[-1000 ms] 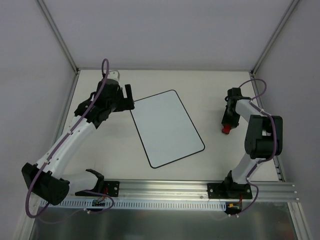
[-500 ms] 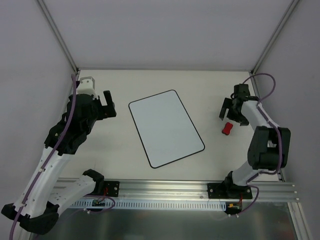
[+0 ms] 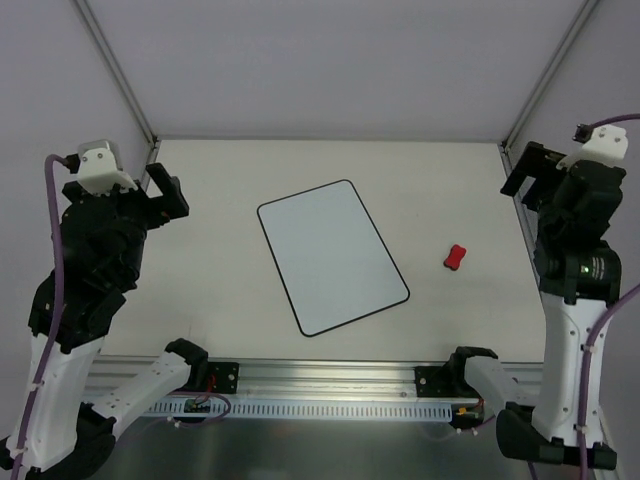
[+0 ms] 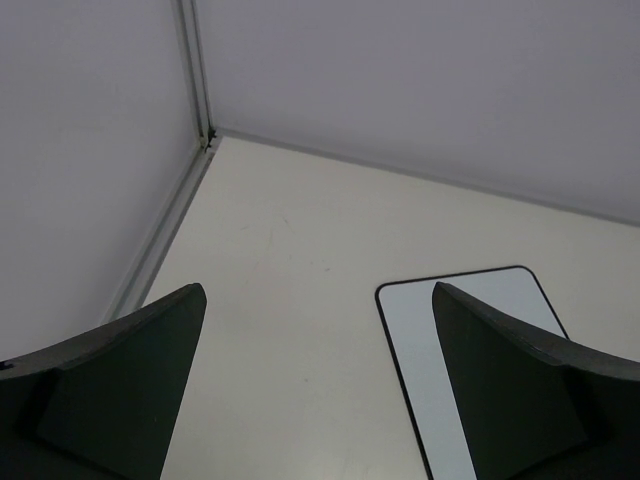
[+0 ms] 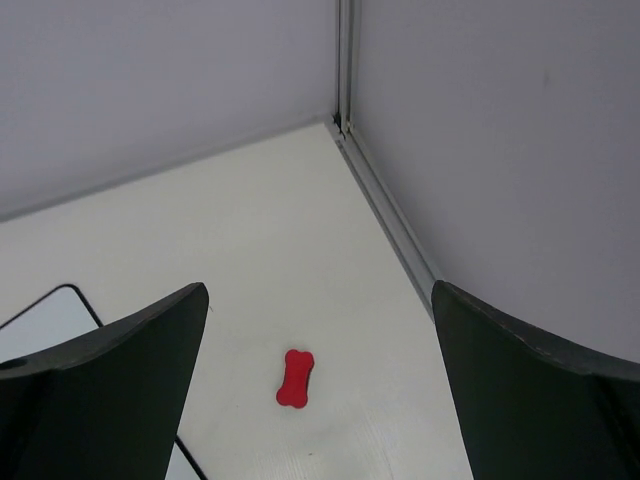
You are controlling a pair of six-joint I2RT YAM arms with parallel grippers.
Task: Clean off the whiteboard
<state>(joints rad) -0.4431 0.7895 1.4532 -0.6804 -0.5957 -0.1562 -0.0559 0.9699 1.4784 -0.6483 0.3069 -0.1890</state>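
Note:
The whiteboard (image 3: 332,256) lies flat and slightly turned in the middle of the table, and no marks show on its white face. Both far corners of the whiteboard (image 4: 425,350) show in the left wrist view, and the far right one also in the right wrist view. A small red bone-shaped eraser (image 3: 455,257) (image 5: 296,378) rests on the table to its right. My left gripper (image 3: 165,195) (image 4: 318,292) hangs open high over the left edge, holding nothing. My right gripper (image 3: 525,170) (image 5: 320,290) is raised at the far right, open and empty, well above the eraser.
Grey enclosure walls and metal corner posts (image 3: 120,75) close the table in at the back and sides. A slotted aluminium rail (image 3: 330,378) with both arm bases runs along the near edge.
The right gripper opened and let the red eraser down on the table, then rose to the right. The left arm drew back from the whiteboard's left corner, up and to the left.

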